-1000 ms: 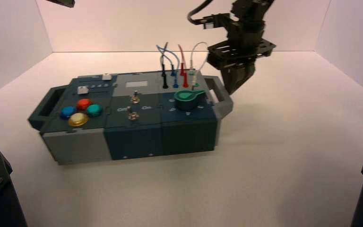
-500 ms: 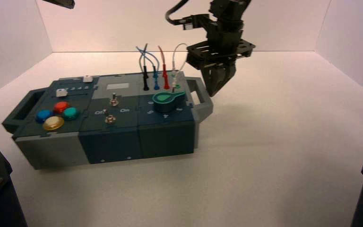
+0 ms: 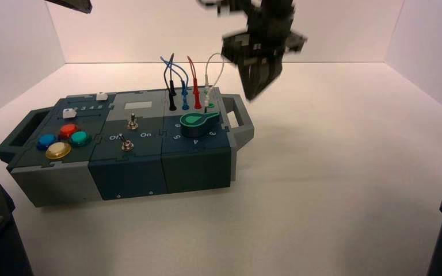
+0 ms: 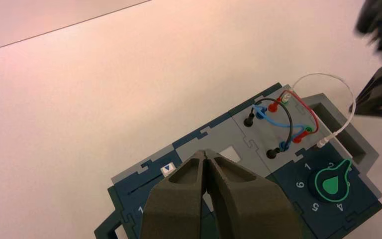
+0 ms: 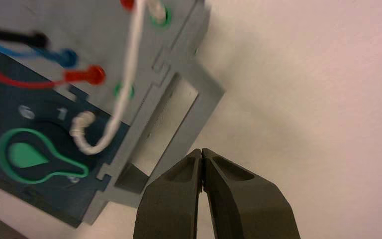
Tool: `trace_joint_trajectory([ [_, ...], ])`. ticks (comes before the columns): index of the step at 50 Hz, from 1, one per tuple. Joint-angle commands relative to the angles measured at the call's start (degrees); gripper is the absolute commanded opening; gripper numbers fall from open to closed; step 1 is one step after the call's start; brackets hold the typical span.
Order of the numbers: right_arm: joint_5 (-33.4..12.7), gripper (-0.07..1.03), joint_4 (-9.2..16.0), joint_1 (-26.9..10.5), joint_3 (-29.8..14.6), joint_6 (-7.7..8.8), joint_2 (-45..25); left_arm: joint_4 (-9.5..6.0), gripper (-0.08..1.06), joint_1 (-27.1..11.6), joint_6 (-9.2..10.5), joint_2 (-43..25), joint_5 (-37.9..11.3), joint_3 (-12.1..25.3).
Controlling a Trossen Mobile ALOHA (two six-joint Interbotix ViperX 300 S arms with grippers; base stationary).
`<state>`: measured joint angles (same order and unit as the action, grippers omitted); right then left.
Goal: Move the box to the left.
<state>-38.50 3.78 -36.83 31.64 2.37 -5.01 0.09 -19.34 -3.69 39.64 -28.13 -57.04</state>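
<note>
Across the bench (image 3: 316, 213), left of your right end effector (image 3: 259, 77), sits the box (image 3: 132, 144). In the high view, that end effector is blurred and its arm cut off at the top edge; of your left arm (image 3: 76, 4) only a dark sliver shows, beyond the box's far left. From the left wrist, the left end effector (image 4: 205, 154) covers the coloured buttons and toggle switches, and the box's near side runs out of view. Relative to the box, the four buttons lie toward its left end, the green knob (image 3: 198, 122) and plugged wires (image 3: 190, 83) toward its right. Its long axis runs left to right, the left end angled slightly nearer you, with a handle at each end. Both end effectors have their fingertips together and hold nothing; the right one is just beside the right handle (image 3: 239, 118). Compared with the earlier frames, the box has shifted left, and your right end effector has risen a little.
</note>
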Motion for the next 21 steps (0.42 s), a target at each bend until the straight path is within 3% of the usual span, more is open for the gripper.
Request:
trace_joint_trajectory([
  [1, 0.62, -0.02, 0.0, 0.0, 0.53, 0.09, 5.8, 0.0, -0.03, -0.18, 0.0, 0.62, 0.44, 1.93],
  [10, 2.72, -0.02, 0.18, 0.0, 3.96, -0.09, 12.48, -0.09, -0.03, -0.18, 0.0, 0.62, 0.7, 1.85],
  [21, 5.36, -0.02, 0.44, 0.0, 7.03, -0.09, 15.21, 0.0, -0.03, -0.18, 0.0, 0.26, 1.05, 1.76],
])
